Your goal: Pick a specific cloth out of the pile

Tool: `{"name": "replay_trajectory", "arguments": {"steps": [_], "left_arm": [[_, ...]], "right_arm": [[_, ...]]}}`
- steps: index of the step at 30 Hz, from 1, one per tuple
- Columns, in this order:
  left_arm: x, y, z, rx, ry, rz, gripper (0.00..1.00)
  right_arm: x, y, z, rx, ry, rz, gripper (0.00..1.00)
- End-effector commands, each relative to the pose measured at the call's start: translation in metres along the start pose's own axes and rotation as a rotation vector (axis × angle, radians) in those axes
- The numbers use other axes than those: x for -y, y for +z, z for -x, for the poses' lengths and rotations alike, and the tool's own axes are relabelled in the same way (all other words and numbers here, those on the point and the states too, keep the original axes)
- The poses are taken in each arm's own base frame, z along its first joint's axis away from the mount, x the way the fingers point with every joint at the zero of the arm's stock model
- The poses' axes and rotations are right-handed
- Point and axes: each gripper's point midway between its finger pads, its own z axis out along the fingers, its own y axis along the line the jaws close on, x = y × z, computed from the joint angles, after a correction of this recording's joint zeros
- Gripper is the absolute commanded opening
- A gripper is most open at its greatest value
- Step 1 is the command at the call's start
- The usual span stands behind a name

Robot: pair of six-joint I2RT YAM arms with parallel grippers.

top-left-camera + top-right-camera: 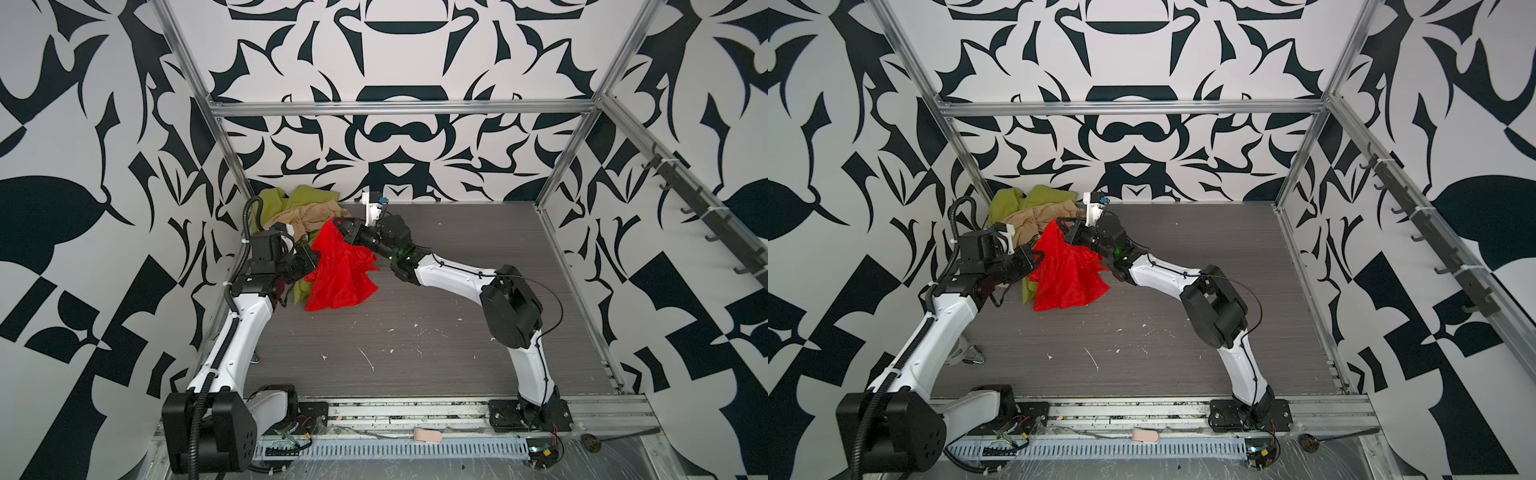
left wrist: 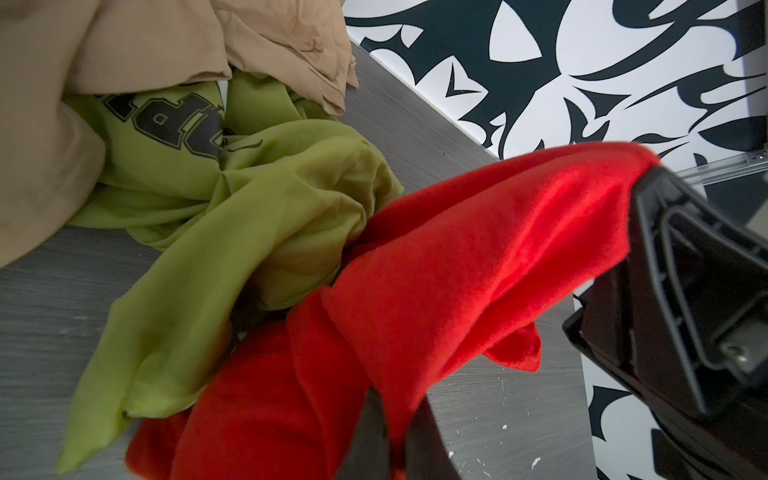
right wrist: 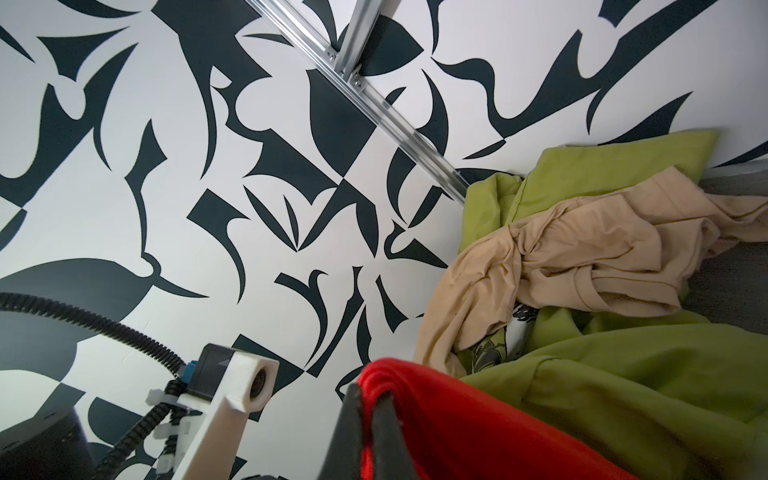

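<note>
Here, patterned walls [image 1: 83, 124] ring a grey, seemingly paint-flecked table [image 1: 415, 353] under the cloth [image 1: 340, 274].

Tabletop [image 1: 457, 332] right of the pile [image 1: 309, 203] lies open (walls [image 1: 395, 145] hem its corner).

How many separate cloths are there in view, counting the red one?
3. The red cloth hangs in front of the heap. The green cloth lies in the far left corner. The beige cloth lies on top of the green one. More may be hidden underneath.
</note>
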Motion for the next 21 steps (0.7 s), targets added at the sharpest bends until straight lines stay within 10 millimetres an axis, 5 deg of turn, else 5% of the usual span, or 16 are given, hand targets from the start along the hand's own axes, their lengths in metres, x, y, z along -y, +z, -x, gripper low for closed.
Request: {"name": "replay_trajectory", "arguments": {"steps": [1, 21], "left_arm": [[0.022, -0.015, 0.018, 0.056, 0.024, -0.055, 0.03], [0.035, -0.026, 0.025, 0.085, 0.031, -0.086, 0.03]], "right_arm": [[-0.059, -0.018, 0.047, 0.115, -0.034, 0.122, 0.00], [-0.066, -0.021, 0.049, 0.116, -0.027, 0.133, 0.00]]}}
